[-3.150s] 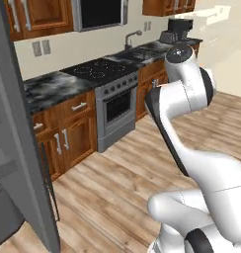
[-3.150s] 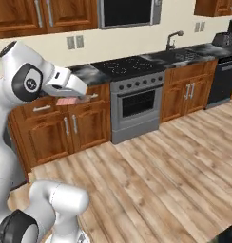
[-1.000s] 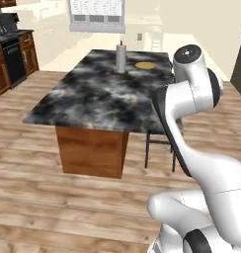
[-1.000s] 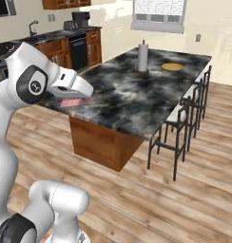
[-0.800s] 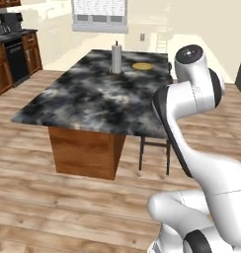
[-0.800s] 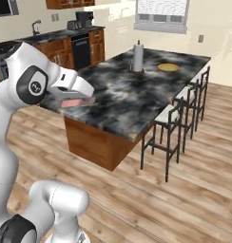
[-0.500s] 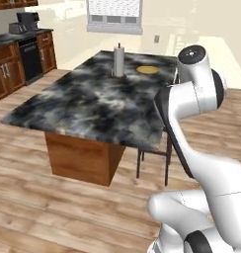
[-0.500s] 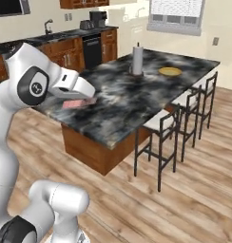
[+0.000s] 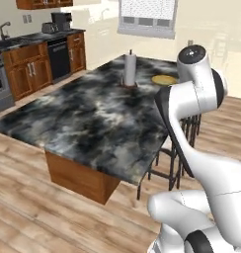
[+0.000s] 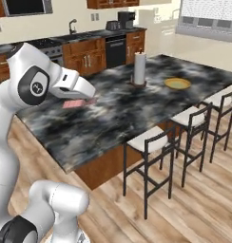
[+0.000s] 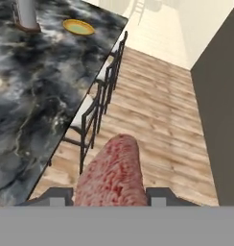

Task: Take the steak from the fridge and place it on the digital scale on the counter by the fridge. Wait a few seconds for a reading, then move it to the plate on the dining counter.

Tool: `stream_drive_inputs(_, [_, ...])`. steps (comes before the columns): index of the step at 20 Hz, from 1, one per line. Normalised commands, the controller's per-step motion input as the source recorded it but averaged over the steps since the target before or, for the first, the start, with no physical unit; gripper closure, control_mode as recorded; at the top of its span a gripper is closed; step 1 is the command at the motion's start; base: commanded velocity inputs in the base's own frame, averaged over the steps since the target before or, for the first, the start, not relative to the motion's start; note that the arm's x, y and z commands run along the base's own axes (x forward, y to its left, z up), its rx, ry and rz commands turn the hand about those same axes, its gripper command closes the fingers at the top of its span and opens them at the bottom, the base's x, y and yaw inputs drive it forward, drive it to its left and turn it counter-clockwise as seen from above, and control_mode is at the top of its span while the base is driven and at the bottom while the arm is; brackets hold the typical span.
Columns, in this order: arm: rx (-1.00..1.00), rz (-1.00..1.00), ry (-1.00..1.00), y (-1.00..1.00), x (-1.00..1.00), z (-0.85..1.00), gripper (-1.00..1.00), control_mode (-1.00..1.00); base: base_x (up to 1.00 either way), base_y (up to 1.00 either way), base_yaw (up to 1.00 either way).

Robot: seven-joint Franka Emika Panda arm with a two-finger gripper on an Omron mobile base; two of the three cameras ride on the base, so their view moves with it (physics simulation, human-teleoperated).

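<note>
My gripper [image 10: 81, 101] is shut on the steak [image 10: 72, 104], a flat pinkish-red slab held level over the floor off the near end of the dining counter [image 10: 119, 110]. In the hand view the steak [image 11: 113, 172] sticks out between the two fingertips of the gripper [image 11: 109, 196], over the floor beside the counter's stool-side edge [image 11: 66, 126]. The yellow-orange plate [image 10: 177, 83] lies at the far end of the black-and-grey marbled top [image 9: 88, 116], beyond the paper-towel roll; the plate [image 9: 164, 79] [image 11: 78, 27] has nothing on it. The fridge and the digital scale are out of view.
A paper-towel roll [image 10: 139, 68] [image 9: 129, 68] stands upright near the plate. White-seated black stools [image 10: 151, 140] [image 11: 92, 114] line the counter's right side. Wooden cabinets, a dishwasher and a coffee maker [image 9: 60, 21] run along the far wall. A dark wall panel [image 11: 219, 110] rises right of the hand.
The whole picture has shifted: the base has driven and turned toward the dining counter, which now looks nearer. The gripper keeps the same hold on the steak.
</note>
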Motion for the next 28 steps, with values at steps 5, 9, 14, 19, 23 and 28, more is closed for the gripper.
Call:
stream_drive_inputs(5, [0.00, 0.00, 0.00, 0.00, 0.00, 0.00, 1.00, 1.00, 0.42, -1.00, 0.35])
stream_drive_inputs(9, [0.00, 0.00, 0.00, 0.00, 0.00, 0.00, 1.00, 1.00, 0.23, -1.00, 0.36])
stream_drive_inputs(14, [0.00, 0.00, 0.00, 0.00, 0.00, 0.00, 1.00, 1.00, 0.17, -1.00, 0.36])
stream_drive_inputs(19, [0.00, 0.00, 0.00, 0.00, 0.00, 0.00, 1.00, 1.00, 0.24, -1.00, 0.38])
stream_drive_inputs(23, [0.00, 0.00, 0.00, 0.00, 0.00, 0.00, 1.00, 1.00, 0.27, -1.00, 0.38])
stream_drive_inputs(28, [0.00, 0.00, 0.00, 0.00, 0.00, 0.00, 1.00, 1.00, 0.24, -1.00, 0.39])
